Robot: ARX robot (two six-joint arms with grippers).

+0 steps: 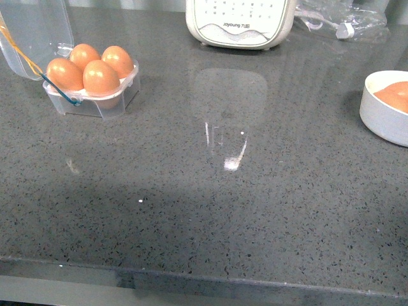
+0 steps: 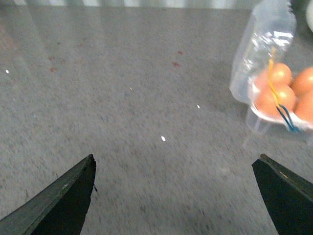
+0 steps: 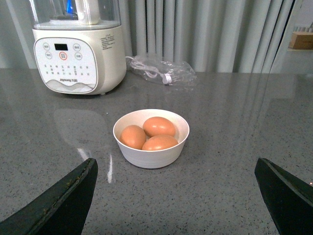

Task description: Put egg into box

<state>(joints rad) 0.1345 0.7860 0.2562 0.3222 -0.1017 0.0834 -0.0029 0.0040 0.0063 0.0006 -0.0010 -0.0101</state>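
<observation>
At the far left of the grey speckled surface [image 1: 223,210] stands the box [image 1: 95,107], and its clear lid [image 1: 32,32] is open and leans up and back to the left. Four brown eggs [image 1: 101,76] sit in the box, one in each cell, so all cells are filled. The left tool [image 2: 173,196] is released, with the two dark fingers [image 2: 58,196] wide apart and nothing between them; it is above bare surface, and the box is a little ahead of it, not touching. In the middle, at the back edge, stands a white kitchen machine [image 1: 239,25] with buttons on its front. Just to the right of it lies a crumpled clear plastic bag [image 1: 347,19]. At the right edge stands a round white bowl [image 1: 382,121], well apart from the box, and the right wrist view shows three more eggs [image 3: 157,126] inside it. The right tool [image 3: 173,196] is also released and empty, and the bowl is in front of it, apart from its fingers [image 3: 58,200].
</observation>
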